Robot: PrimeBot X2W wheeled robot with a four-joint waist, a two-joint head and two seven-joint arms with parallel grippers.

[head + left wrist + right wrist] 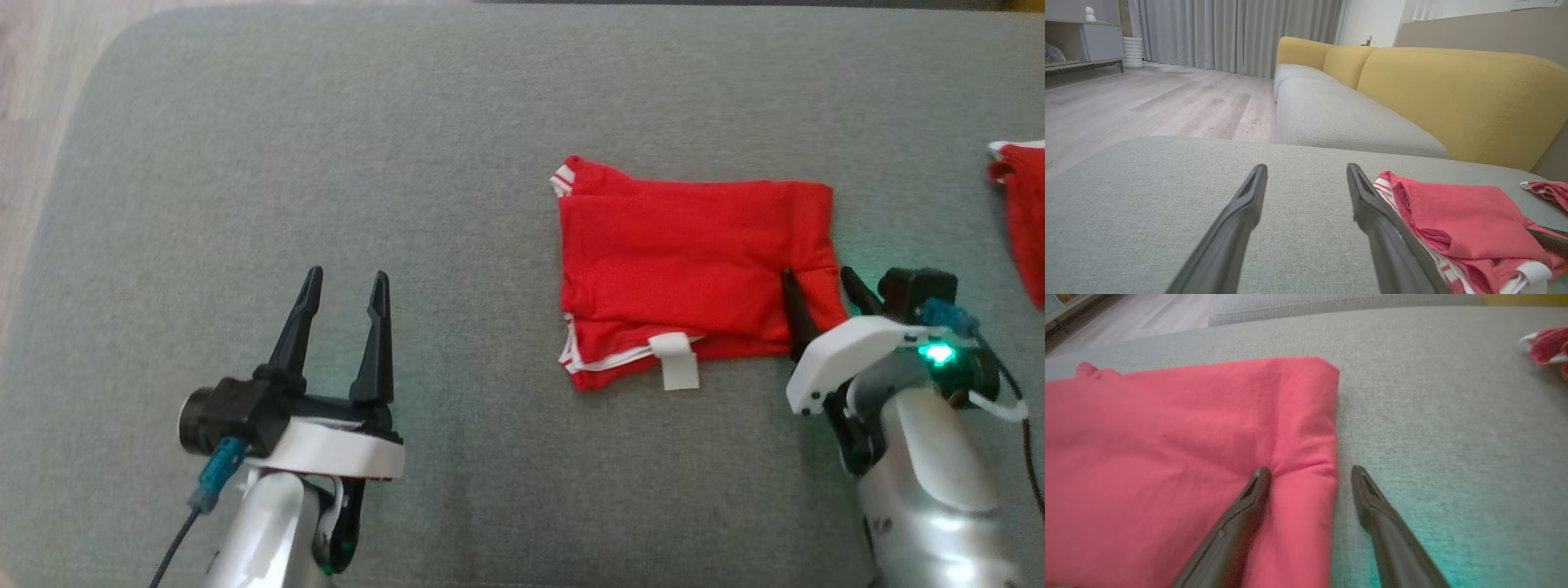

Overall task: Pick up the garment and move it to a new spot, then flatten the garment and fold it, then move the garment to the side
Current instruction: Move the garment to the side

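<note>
1. We see the red garment (694,261) lying folded into a rough rectangle on the grey cushion (326,147), right of the middle in the head view.
2. White stripes (563,181) trim its left corners, and a white tag (679,363) sticks out from its near edge.
3. Our right gripper (816,273) is at the garment's near right corner with its jaws spread, straddling the garment's right edge.
4. In the right wrist view, one finger (1249,498) has its tip on the cloth, where the fabric puckers into a small crease. The other finger is over bare cushion just beside the edge. Nothing is pinched between them.
5. A green light (937,354) glows on that wrist and tints the cushion beside it.
6. Our left gripper (347,274) is over bare cushion at the lower left, well apart from the garment, with its fingers parted and holding nothing.
7. A second red cloth (1024,212) lies at the cushion's far right edge, apart from the folded one.
8. The left wrist view shows a yellow sofa back (1453,94), a wooden floor (1147,102) and grey curtains (1229,32) beyond the cushion.
</note>
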